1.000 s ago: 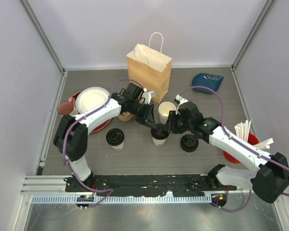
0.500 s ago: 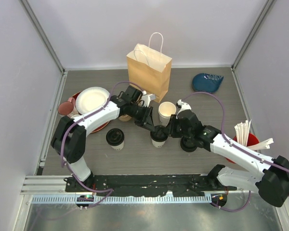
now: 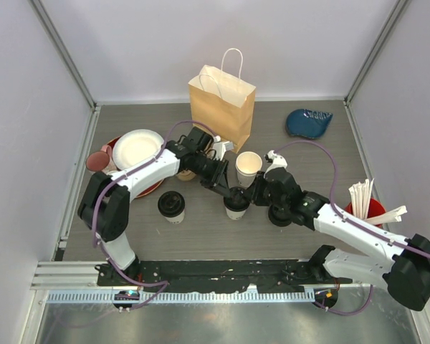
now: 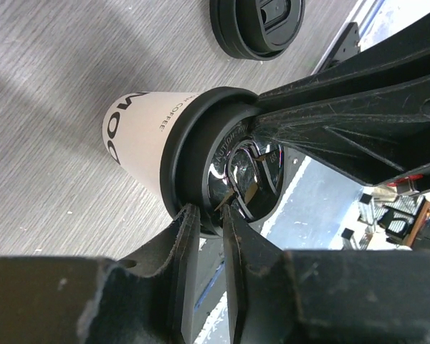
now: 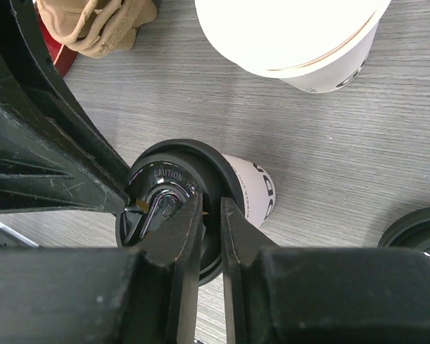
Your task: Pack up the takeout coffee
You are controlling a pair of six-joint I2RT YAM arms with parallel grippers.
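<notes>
Toward the left of the grey wood-grain counter [image 3: 201, 231] stands one small white paper cup with a round black plastic sip lid [image 3: 171, 205], upright and untouched; near the middle stands its twin, the centre cup [image 3: 236, 203], also upright, well in front of the tan paper bag with white cord handles [image 3: 222, 104].

Reaching in from the left, the left fingers [image 4: 180, 247] are drawn close together and pinch the rim of the centre cup's black lid [image 4: 183, 150]; from the other side the right fingers [image 5: 178, 236] sit almost together astride the same rim, nipping it. The cup is thus held by its lid alone, from both sides.

The wrist views show a plain white wall with black lettering, and a glossy lid with raised caution text and a sip tab.

I judge the paper wall light and soft, easily dented by a hard squeeze; the lid is stiffer but only snapped on, so a lift by the rim could pop it off. Whether the cup holds liquid I cannot tell. A safer hold would be around the wall just under the lid, gently, keeping the cup upright.

Just behind and right stands an open lidless white paper cup [image 3: 249, 167]; further right a loose black plastic lid [image 3: 280, 214] lies flat.
</notes>
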